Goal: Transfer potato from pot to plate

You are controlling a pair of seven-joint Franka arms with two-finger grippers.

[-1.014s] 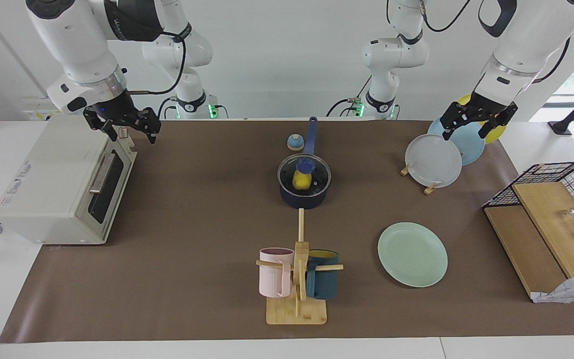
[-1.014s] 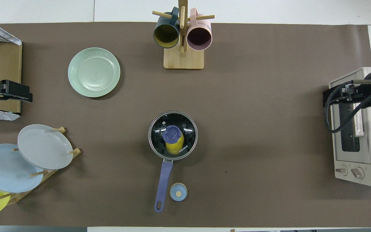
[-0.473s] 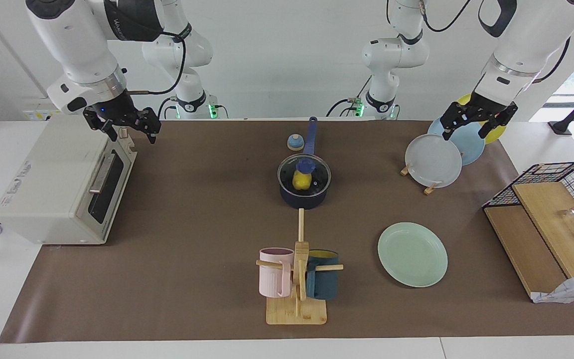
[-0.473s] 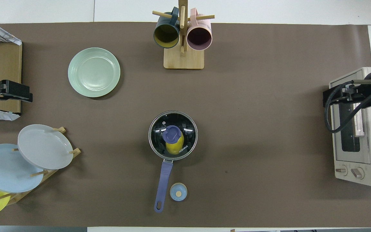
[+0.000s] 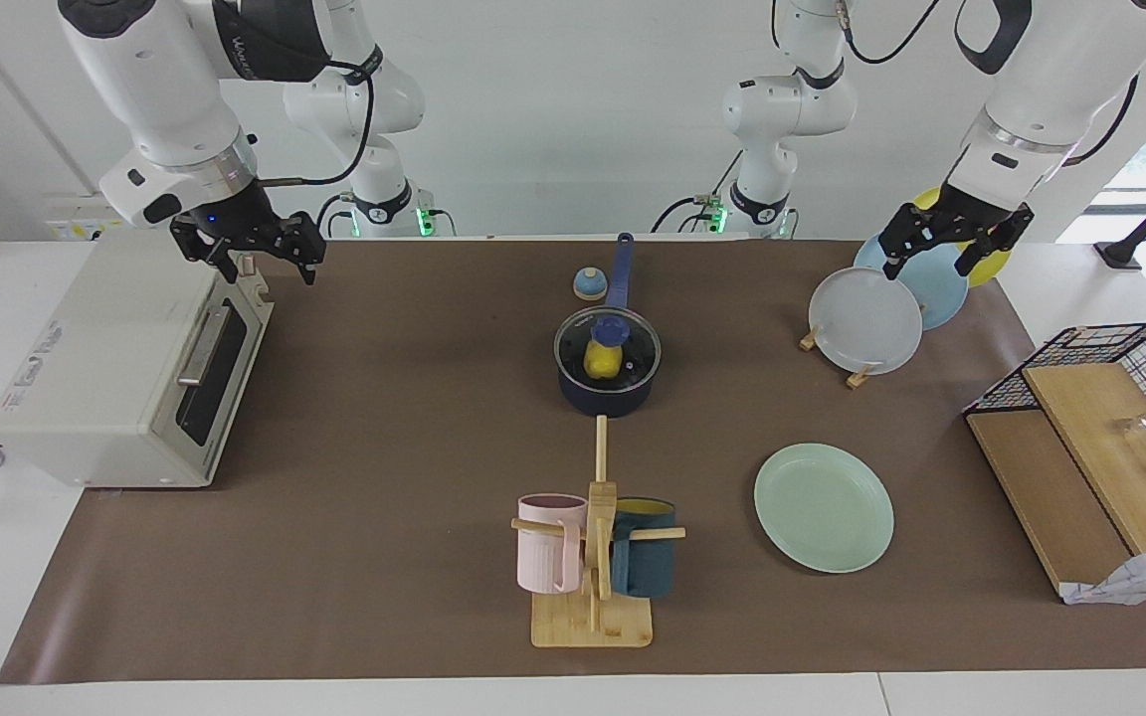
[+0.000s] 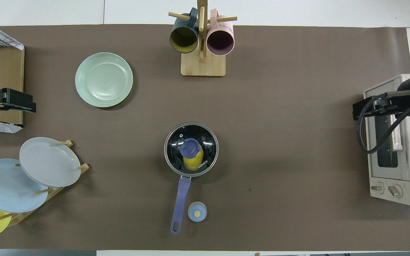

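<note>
We see both arms raised near the robots' edge of the desk, neither touching anything. The right tool (image 5: 257, 257) hangs over the top corner of the toaster oven (image 5: 125, 368) at the right arm's end, its wrist tilted down and its fingers spread wide with nothing between them. The left tool (image 5: 943, 246) hangs over the rack of plates (image 5: 857, 375) at the left arm's end, just above the grey plate (image 5: 866, 320) and the light blue plate (image 5: 931, 283), fingers likewise spread wide and empty. Closest to the robots on the desk sits a small blue knob-like cap (image 6: 197, 212), just beside the long handle of the pot (image 6: 181, 199). The pot stands in the middle of the desk, its handle pointing toward the robots, and a glass lid (image 6: 205, 142) with a blue knob covers it. Through the lid we make out the potato (image 6: 192, 163) lying inside the pot. Farther from the robots, toward the left arm's end, the plate (image 6: 104, 79) lies flat and bare, well apart from the pot. Farther still, a wooden mug stand (image 6: 202, 64) carries a dark teal mug (image 6: 183, 37) and a pink mug (image 6: 221, 38). A brown mat (image 6: 297, 160) covers the white desk, a wire basket with wooden boards (image 5: 1090, 418) sits at the left arm's end, and a plain white wall stands at the robots' backs.
</note>
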